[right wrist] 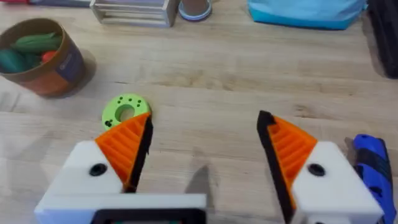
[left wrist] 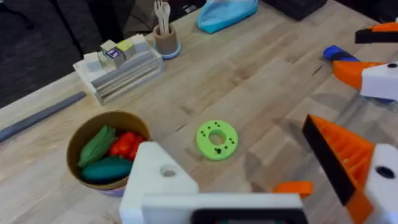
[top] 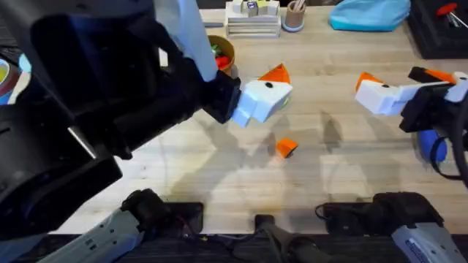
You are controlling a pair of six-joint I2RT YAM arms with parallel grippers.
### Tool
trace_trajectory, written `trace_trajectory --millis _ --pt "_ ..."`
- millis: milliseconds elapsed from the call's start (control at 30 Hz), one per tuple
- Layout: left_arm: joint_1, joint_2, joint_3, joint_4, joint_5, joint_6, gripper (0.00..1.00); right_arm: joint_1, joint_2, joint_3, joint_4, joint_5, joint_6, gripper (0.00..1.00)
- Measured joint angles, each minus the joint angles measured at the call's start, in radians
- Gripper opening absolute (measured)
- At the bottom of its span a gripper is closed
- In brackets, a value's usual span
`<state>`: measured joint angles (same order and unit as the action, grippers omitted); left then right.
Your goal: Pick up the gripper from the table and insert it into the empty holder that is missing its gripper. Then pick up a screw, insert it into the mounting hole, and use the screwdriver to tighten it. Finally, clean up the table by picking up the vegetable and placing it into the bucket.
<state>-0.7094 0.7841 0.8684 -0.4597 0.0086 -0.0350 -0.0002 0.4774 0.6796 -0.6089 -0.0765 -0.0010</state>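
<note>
The loose orange gripper [top: 286,147] [left wrist: 293,186] lies on the wood below my left gripper [top: 267,91] [left wrist: 236,155]. That gripper hangs open above the table; one finger carries an orange pad [left wrist: 342,155], the other is the bare white holder [left wrist: 155,180] [top: 252,108]. My right gripper [top: 401,79] [right wrist: 205,121] is open with orange pads on both fingers. The blue screwdriver [top: 433,146] [right wrist: 373,165] lies beside it. The bucket [left wrist: 74,146] [right wrist: 62,68] holds a light-green pod, a red piece and a dark green vegetable [left wrist: 106,168]. The screw is out of view.
A flat green ring disc [left wrist: 217,139] [right wrist: 125,111] lies between the bucket and the loose tip. At the back stand a clear block rack [left wrist: 118,71], a tan cup [left wrist: 165,38] and a blue cloth [top: 369,13]. The left arm looms large over the table's left side.
</note>
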Motion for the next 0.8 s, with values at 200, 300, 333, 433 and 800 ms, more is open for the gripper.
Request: trace_trajectory --millis 200,300,333,433,800 --pt "0.0 0.0 0.0 0.074 0.0 0.001 0.993 0.0 0.0 0.0 0.0 0.0 0.0 0.994" --pt "0.0 0.001 -0.012 0.131 0.0 0.002 0.992 0.0 0.0 0.0 0.0 0.0 0.0 0.994" --pt "0.0 -0.001 -0.031 0.167 0.001 0.003 0.994 0.0 0.0 0.0 0.0 0.0 0.0 0.994" --pt "0.0 -0.062 -0.234 0.377 0.027 0.005 0.993 0.0 0.0 0.0 0.0 0.0 0.0 0.994" --pt "-0.001 -0.317 -0.67 0.743 0.095 0.005 0.993 0.0 0.0 0.0 0.0 0.0 0.0 0.992"
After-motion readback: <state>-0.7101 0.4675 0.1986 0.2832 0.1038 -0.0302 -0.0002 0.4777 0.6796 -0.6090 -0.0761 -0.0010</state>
